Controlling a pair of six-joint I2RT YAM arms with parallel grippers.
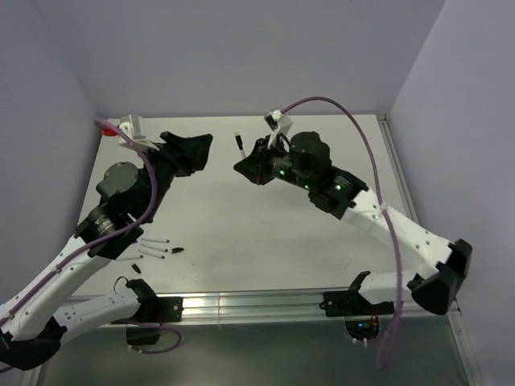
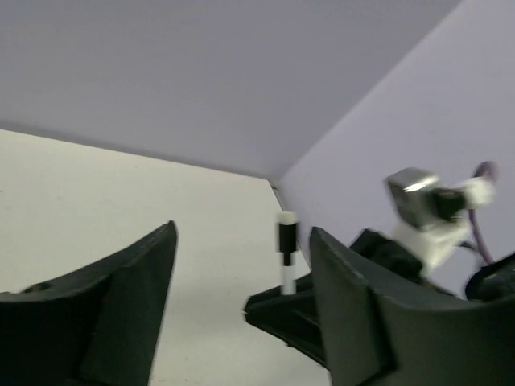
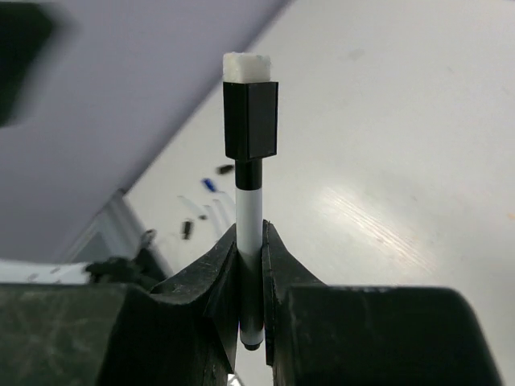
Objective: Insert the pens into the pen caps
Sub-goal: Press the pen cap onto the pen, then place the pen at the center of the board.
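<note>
Black plastic over white: the black cap (image 3: 250, 121) sits on the upper end of the pen (image 3: 249, 213), and I judge it seated, since only a short dark neck shows between it and the white barrel. My right tool (image 3: 250, 253) is closed on the lower part of that barrel. It pinches low so that the whole upper end stands free above the fingers. The pen is held roughly upright and raised well off the counter (image 1: 265, 233), towards the far side, where a second tool can reach it.

My left tool (image 2: 241, 277) stands wide open and holds nothing. From its own camera the capped pen shows in the gap between its two fingers, closer to the right one, but beyond them and touching neither. From above, the left tool faces the right one, near it and apart.

The other pieces lie near the base of my left arm. The loose pens (image 1: 154, 241) lie side by side, and the loose caps (image 1: 177, 250) lie just beside them. They are small and dark, and I cannot count them with certainty. One of the caps there shows blue in the right wrist view.

As I read it, this pen is done and needs only to be laid down. The pens by my left arm are not yet capped. The thin barrels could roll when nudged, so each pick calls for a square approach.
</note>
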